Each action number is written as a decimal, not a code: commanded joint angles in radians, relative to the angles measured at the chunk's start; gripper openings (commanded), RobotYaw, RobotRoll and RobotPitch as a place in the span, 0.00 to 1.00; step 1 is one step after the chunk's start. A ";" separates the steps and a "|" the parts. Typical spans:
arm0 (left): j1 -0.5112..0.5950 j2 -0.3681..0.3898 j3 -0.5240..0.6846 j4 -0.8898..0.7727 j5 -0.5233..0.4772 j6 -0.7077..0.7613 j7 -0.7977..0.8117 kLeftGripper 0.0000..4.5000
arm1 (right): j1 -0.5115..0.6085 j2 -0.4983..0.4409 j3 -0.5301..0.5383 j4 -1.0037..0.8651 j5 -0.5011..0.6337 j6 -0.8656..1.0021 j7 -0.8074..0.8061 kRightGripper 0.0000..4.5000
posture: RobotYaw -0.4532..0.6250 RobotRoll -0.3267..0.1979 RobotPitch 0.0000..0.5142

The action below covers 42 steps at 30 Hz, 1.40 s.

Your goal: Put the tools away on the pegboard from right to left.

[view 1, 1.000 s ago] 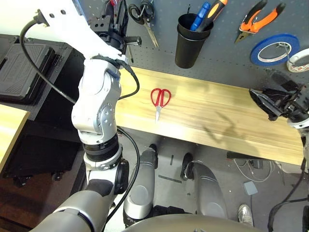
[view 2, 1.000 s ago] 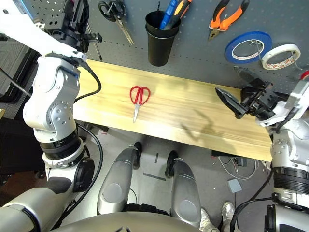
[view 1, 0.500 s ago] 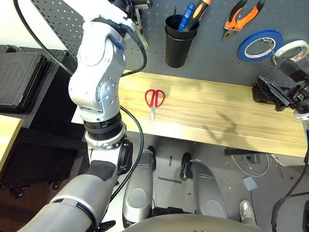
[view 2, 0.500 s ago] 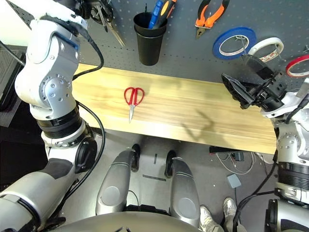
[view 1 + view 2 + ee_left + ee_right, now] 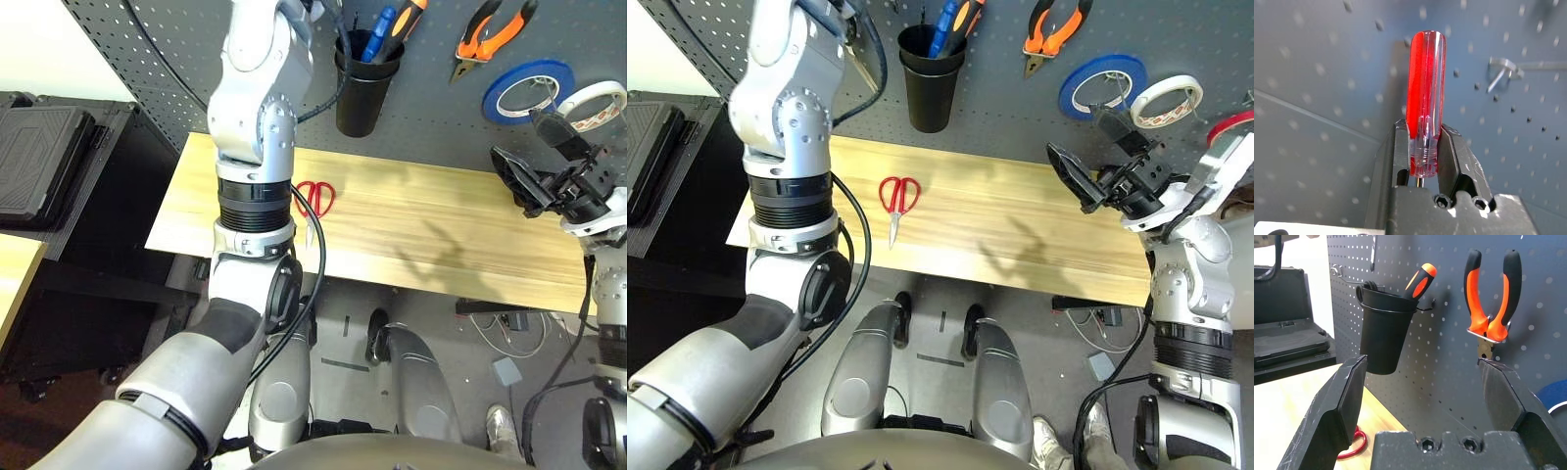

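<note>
Left pincer (image 5: 1422,147) clenches red screwdriver (image 5: 1425,98) facing pegboard (image 5: 1327,73); right pincer (image 5: 1425,387) released

The red-handled scissors (image 5: 898,199) lie flat on the wooden table, the orange-and-black pliers (image 5: 1050,32) hang on the grey pegboard (image 5: 1019,98), and the slim red-handled screwdriver (image 5: 1424,103) stands upright before the pegboard.

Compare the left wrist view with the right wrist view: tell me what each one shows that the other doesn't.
Left wrist view alone: the left gripper, its jaws shut on the red-handled screwdriver, and a bare metal hook.

Right wrist view alone: the right gripper with jaws wide open, the black cup, the orange-and-black pliers hung on their hook, the wooden table and a bit of the red-handled scissors.

Both: the dark grey pegboard.
</note>
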 commanded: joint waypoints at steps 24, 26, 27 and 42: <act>0.010 0.059 -0.108 0.050 0.102 -0.029 -0.043 1.00 | -0.007 0.058 0.037 0.027 -0.035 -0.037 -0.009 1.00 | 0.58 0.62 0.49; 0.032 0.086 -0.112 -0.024 0.110 0.014 -0.047 1.00 | -0.004 0.067 0.048 0.027 -0.037 -0.036 -0.003 1.00 | 0.58 0.62 0.49; 0.046 0.101 -0.119 -0.062 0.115 0.035 -0.053 1.00 | 0.000 0.070 0.053 0.026 -0.038 -0.034 0.000 1.00 | 0.58 0.62 0.49; 0.623 0.317 -0.218 -0.728 0.130 0.540 -0.141 1.00 | 0.119 0.052 0.191 0.053 -0.162 -0.022 0.063 1.00 | 0.69 0.62 0.62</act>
